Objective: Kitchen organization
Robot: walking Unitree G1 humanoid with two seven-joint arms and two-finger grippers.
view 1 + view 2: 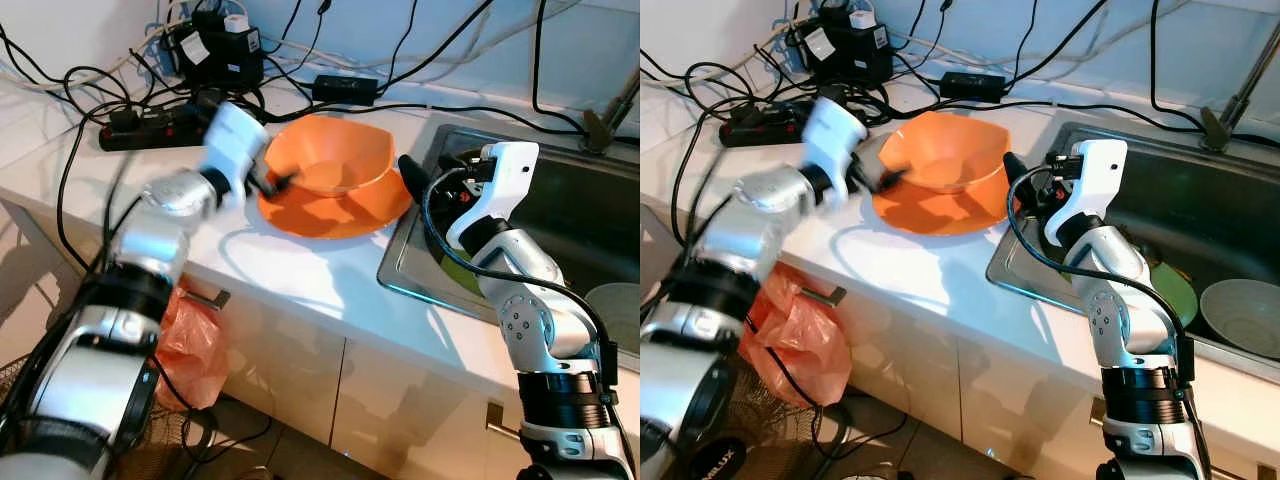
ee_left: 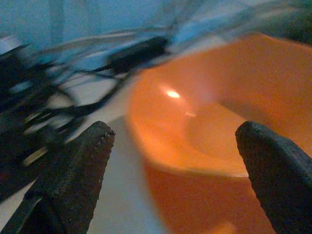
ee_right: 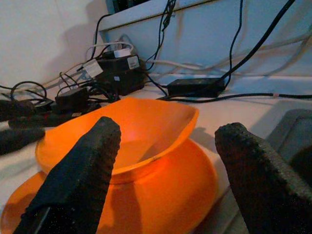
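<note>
Orange bowl [image 1: 330,160] sits on an orange plate [image 1: 335,212] on the white counter [image 1: 300,275], at 9 o'clock from the sink [image 1: 560,215]
Left gripper [image 1: 272,183] spreads wide at the bowl's 9 o'clock rim; right gripper [image 3: 168,161] spreads wide at 3 o'clock

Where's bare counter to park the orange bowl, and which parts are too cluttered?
Free: the white counter strip in front of the orange plate and orange bowl, between the left gripper and the sink edge. Crowded: the back left, with the power strip, adapters and cables. The sink holds a green plate and a grey bowl.
</note>
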